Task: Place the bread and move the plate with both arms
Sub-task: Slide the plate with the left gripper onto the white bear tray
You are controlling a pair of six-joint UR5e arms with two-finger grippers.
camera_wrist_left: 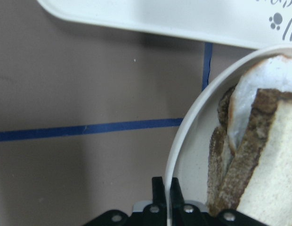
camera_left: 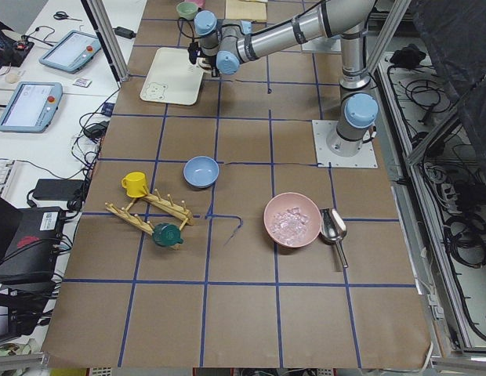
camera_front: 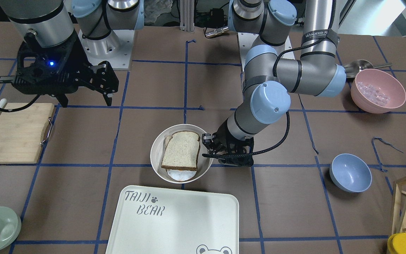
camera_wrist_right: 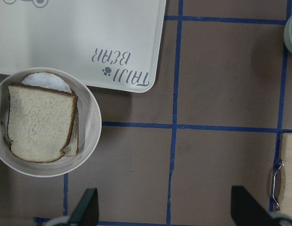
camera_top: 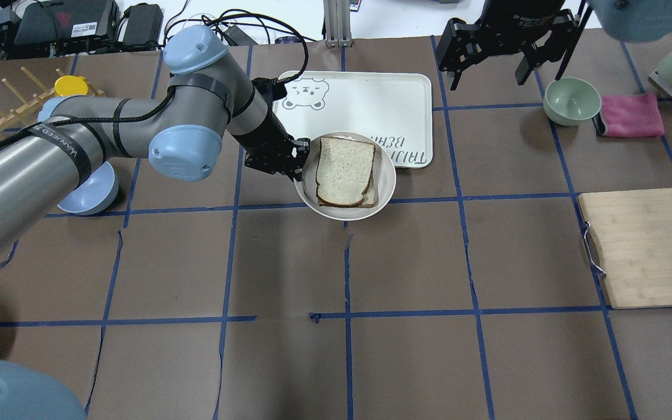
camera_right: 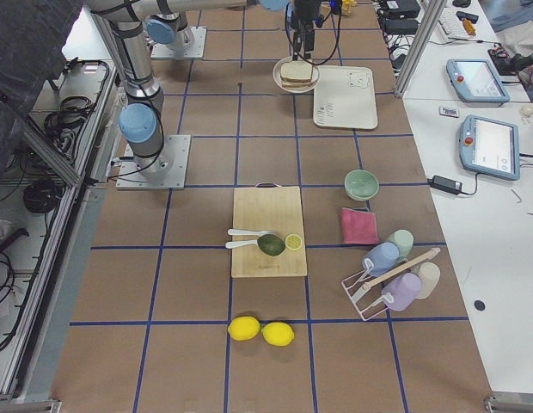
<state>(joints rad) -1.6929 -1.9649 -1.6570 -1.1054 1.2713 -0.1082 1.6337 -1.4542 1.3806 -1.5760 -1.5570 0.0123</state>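
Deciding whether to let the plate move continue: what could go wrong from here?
1. The left gripper has its jaws closed on just one spot of the rim of the plate, while the right gripper hangs open, far off. A one-sided lift could tip the plate and slide the bread off.
2. The tray lies very close beside the plate, so setting the plate down that way could knock it.

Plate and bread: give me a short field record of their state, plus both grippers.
plate: round cream dish beside the lettered end of the tray
bread: lies flat in the plate, on top of a second slice
left gripper: fingers shut on the plate's rim, one inside, one outside
right gripper: open, empty, well apart from the plate
plate lifted or resting: lifted
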